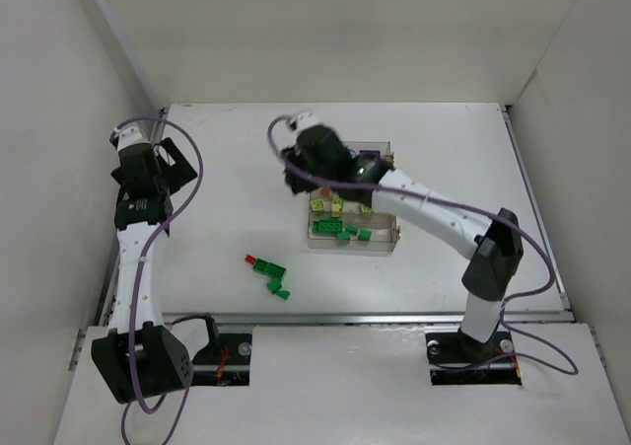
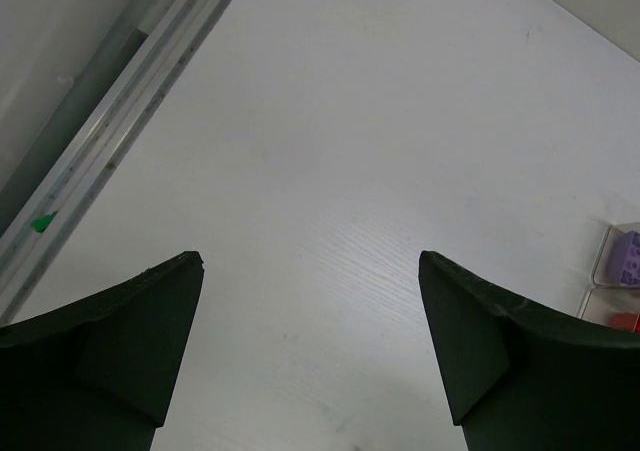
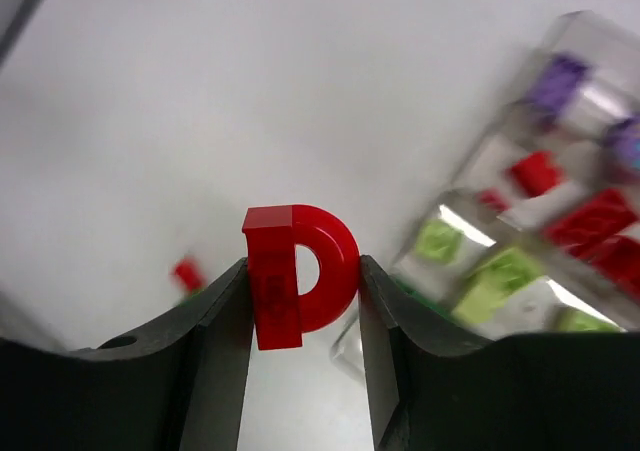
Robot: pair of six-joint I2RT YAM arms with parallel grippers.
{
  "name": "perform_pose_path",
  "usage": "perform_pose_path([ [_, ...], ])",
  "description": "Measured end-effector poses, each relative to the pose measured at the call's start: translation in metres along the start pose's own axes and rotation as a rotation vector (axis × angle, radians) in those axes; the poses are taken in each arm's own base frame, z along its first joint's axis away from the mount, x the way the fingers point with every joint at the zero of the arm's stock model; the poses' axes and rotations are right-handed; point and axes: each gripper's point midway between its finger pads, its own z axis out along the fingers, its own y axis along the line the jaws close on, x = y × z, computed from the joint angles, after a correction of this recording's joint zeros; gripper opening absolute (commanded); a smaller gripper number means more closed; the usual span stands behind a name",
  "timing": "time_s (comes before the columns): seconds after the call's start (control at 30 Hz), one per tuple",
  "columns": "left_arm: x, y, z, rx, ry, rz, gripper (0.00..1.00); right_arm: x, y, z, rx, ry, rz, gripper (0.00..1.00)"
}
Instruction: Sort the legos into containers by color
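**Right end effector** [image 3: 303, 271]: pinching one red piece [image 3: 322, 256], a rounded brick with a hole. It is held upright, flat side against one pad. Position: above the table [image 1: 444, 139], just beside the left side of the tray [image 1: 394, 240].

**Tray:** four long narrow lanes. Purple bricks [image 3: 555, 76] lie in the farthest lane, then red bricks [image 3: 590, 216], then lime bricks [image 3: 440, 241], with dark green nearest the arms.

**Handling note (judgement):** the step in hand is carrying red to the red lane. Centre the piece over that lane and go low between the divider walls before letting go, because the curved edge could roll it into lime.

**Left end effector** [image 2: 310, 263]: spread wide and empty, over bare table by the left rail [image 2: 110, 131], well apart from the tray.

**Loose legos:** one red brick [image 1: 250, 259] and a green cluster [image 1: 277, 281], near the front edge between the arms.

**Room:** open table lies left of and beyond the tray. The right forearm crosses its right side.
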Motion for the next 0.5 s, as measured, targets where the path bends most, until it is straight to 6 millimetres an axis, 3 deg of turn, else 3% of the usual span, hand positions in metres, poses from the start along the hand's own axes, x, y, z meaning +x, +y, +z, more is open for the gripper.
perform_pose_path([
  [0.07,0.001,-0.002,0.0,0.012,0.006,0.007,0.85,-0.032,-0.056,0.01,0.085,-0.049,0.128,0.0],
  [0.13,0.002,-0.003,0.0,0.023,0.01,0.015,0.83,-0.048,-0.113,0.023,0.165,-0.067,0.238,0.0],
  [0.2,0.002,-0.004,-0.001,0.03,0.013,0.019,0.83,-0.045,-0.167,0.04,0.244,-0.052,0.335,0.0],
  [0.27,0.003,-0.005,-0.001,0.041,0.017,0.022,0.82,-0.027,-0.212,0.057,0.319,-0.004,0.395,0.0],
  [0.37,0.004,-0.007,-0.001,0.054,0.021,0.027,0.82,0.013,-0.243,0.078,0.377,0.101,0.448,0.0],
  [0.5,0.005,-0.009,0.0,0.066,0.028,0.031,0.82,0.045,-0.243,0.088,0.382,0.2,0.465,0.0],
])
